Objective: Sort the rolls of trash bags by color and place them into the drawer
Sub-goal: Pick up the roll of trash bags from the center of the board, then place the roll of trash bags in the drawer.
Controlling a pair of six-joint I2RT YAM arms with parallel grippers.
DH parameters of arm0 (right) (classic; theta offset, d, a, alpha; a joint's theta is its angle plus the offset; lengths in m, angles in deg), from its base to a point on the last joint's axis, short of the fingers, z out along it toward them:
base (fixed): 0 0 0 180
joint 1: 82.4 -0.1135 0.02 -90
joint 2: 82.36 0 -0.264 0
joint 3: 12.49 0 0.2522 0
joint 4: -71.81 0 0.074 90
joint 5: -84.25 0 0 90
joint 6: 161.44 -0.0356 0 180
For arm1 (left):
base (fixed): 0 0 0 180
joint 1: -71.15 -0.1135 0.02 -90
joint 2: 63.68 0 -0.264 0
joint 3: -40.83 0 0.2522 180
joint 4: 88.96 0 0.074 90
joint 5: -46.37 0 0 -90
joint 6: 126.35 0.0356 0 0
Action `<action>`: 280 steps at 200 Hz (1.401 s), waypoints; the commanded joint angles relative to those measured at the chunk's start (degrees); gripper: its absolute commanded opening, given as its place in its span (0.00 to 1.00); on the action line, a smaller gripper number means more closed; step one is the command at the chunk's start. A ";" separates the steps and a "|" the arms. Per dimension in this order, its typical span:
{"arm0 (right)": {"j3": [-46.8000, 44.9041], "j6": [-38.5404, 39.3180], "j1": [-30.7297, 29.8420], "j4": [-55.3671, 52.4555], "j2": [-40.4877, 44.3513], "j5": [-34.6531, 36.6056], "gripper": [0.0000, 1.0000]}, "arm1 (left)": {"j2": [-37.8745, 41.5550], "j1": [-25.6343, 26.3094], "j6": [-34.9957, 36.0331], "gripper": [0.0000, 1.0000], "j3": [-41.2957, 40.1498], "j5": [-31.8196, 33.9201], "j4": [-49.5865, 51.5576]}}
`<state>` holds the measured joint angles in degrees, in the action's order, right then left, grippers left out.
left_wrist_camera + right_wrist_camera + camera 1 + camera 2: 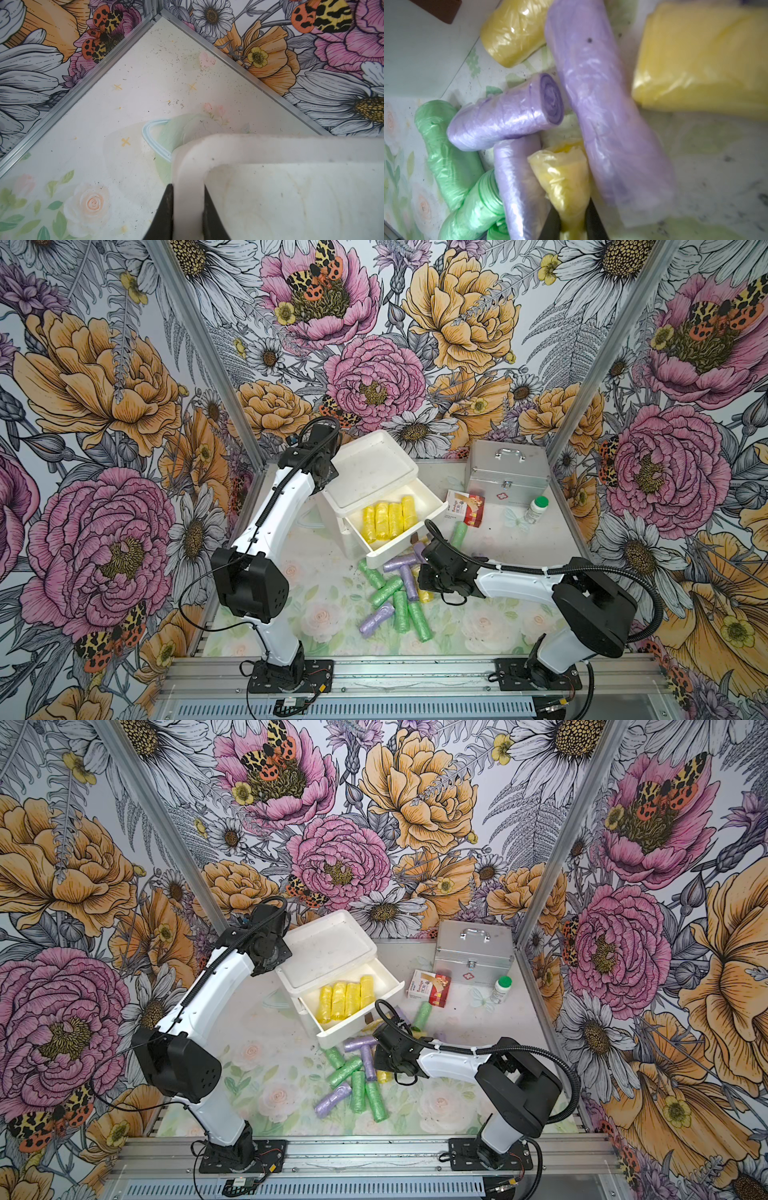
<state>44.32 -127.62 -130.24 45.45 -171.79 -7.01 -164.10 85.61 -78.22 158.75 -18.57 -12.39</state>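
A white drawer unit (370,468) stands at the back, its drawer (399,549) pulled open with several yellow rolls (388,518) lying side by side inside. My left gripper (187,186) is shut on the unit's raised top rim (270,147). Green and lilac rolls (395,593) lie in a loose pile in front of the drawer. My right gripper (571,209) reaches into that pile and is shut on a yellow roll (562,172), squeezed between lilac rolls (604,104). In both top views the wrist hides the fingers.
A silver case (507,475) stands at the back right. A red and white box (467,508) and a white bottle with a green cap (537,509) are in front of it. One green roll (458,533) lies apart beside the box.
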 commanded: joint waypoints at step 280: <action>21.91 5.47 8.84 -33.33 28.70 -3.39 0.19 | -3.02 -1.96 -9.60 0.00 -7.59 -15.80 0.83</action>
<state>60.54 -121.94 -121.69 12.27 -142.37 -13.00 -160.97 84.01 -78.48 154.30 -20.34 -16.24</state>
